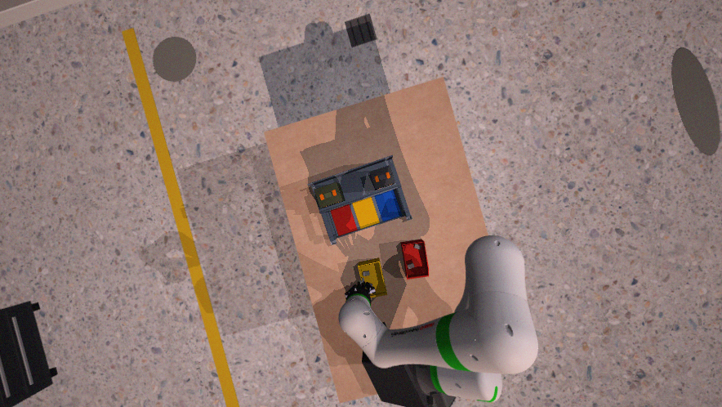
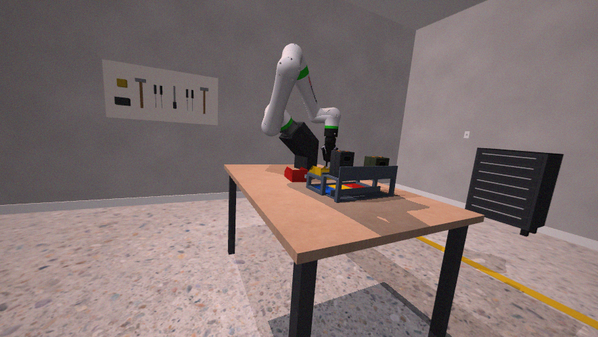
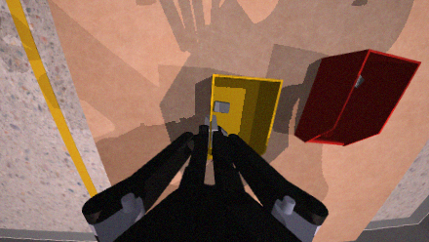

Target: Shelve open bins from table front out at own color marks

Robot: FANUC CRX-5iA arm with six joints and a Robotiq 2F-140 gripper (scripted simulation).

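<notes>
yellow bin (image 3: 246,113); red bin (image 3: 358,98); tan table (image 2: 318,226); black gripper (image 3: 213,128)

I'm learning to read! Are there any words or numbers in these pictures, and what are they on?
Red lettering on the robot arm: there, but too small and blurred to read in the top view.
The same red stripe of lettering on the arm, exterior view: too small to read.
Tool board on the wall: pictures of tools only, no words.
Yellow bin, red bin, shelf: no words or numbers.
</notes>
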